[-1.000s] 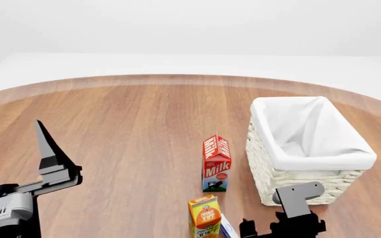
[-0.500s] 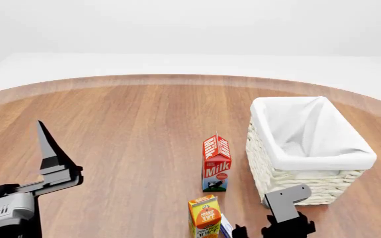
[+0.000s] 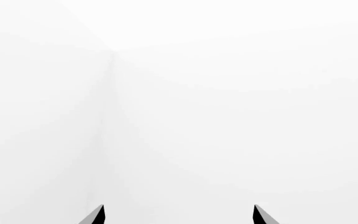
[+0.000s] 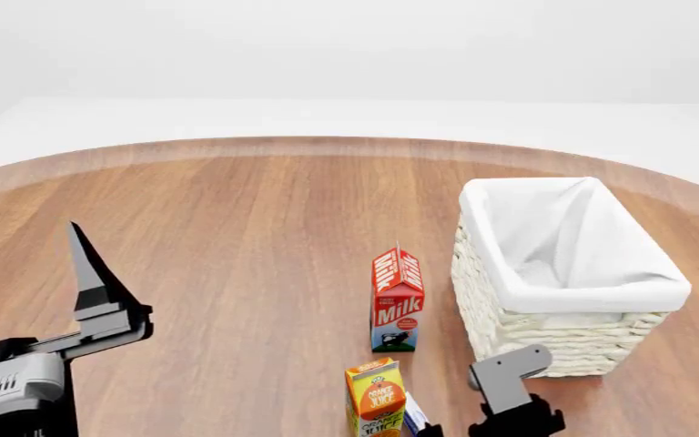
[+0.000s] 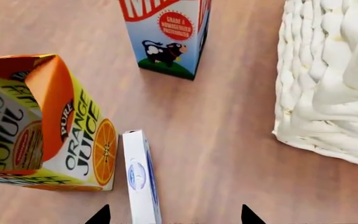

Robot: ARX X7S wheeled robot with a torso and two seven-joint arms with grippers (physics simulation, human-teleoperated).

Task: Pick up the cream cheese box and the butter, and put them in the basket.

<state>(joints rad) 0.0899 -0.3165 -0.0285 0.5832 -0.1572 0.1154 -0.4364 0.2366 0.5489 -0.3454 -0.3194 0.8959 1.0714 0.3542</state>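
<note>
The cream cheese box (image 5: 140, 177), a thin white-and-blue carton, stands on its narrow side right beside the orange juice carton; the head view shows only a sliver of the cream cheese box (image 4: 414, 416). My right gripper (image 5: 174, 216) is open just above it, and the box's near end lies between the fingertips, closer to one of them. The white wicker basket (image 4: 592, 289) with its cloth liner stands at the right, and its woven wall (image 5: 322, 93) is close by. My left gripper (image 3: 177, 214) is open, raised at the left (image 4: 83, 264) and facing a blank wall. The butter is out of view.
A red milk carton (image 4: 397, 300) stands upright left of the basket, also in the right wrist view (image 5: 166, 32). The orange juice carton (image 4: 375, 399) stands in front of it, filling one side of the right wrist view (image 5: 48, 121). The round wooden table (image 4: 204, 228) stretches left.
My right arm has shifted left and lower in the head view, closing in on the cartons. The left arm has stayed put.
</note>
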